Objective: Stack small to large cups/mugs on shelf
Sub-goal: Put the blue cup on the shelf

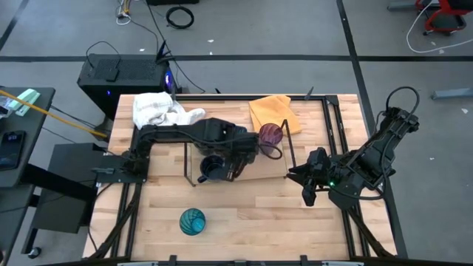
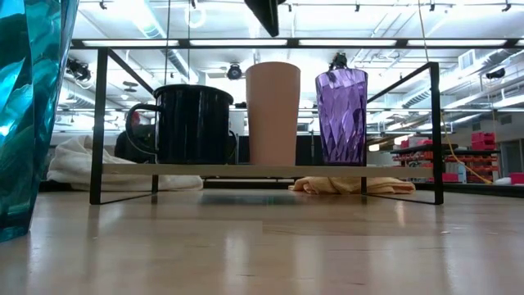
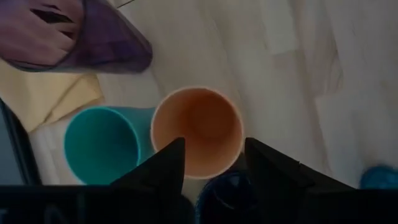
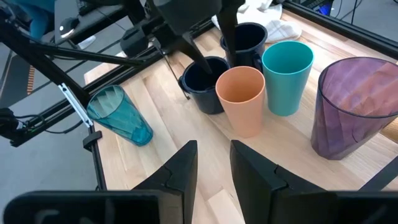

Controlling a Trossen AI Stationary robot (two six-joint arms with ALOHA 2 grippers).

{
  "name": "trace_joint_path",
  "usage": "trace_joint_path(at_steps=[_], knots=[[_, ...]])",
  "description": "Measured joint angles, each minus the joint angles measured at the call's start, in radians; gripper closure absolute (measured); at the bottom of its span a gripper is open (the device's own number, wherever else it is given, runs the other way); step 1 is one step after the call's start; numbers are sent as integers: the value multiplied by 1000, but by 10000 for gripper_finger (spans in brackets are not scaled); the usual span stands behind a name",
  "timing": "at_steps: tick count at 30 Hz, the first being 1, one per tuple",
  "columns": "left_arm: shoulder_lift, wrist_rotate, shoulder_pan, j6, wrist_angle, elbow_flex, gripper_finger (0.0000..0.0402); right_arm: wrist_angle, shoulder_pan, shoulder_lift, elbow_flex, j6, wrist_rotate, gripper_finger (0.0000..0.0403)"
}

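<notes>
On the shelf [image 1: 262, 171] stand two dark navy mugs [image 4: 205, 84] [image 4: 249, 38], the orange cup [image 4: 241, 99], the teal cup [image 4: 287, 74] and the purple tumbler [image 4: 351, 106], all on their bases, mouths up. My left gripper [image 3: 214, 165] is open and empty just above the orange cup [image 3: 197, 130], clear of its rim in the low view [image 2: 270, 12]. The patterned teal tumbler [image 1: 192, 221] stands upright on the tabletop near the front edge. My right gripper [image 4: 213, 165] is open and empty, right of the shelf [image 1: 307, 185].
A white cloth [image 1: 159, 111] and a yellow cloth [image 1: 273, 112] lie on the table behind the shelf. The shelf's black wire rail [image 1: 287, 159] stands between my right gripper and the cups. There is bare tabletop in front of the shelf, around the patterned tumbler.
</notes>
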Motion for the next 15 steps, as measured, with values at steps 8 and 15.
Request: trace_joint_path(at_steps=[8,15], knots=[[-58,231,-64,-123,85,-2,224,1,0,0,0,0,0,300],[-166,218,-153,-174,420,0,229,-1,0,0,0,-8,0,300]])
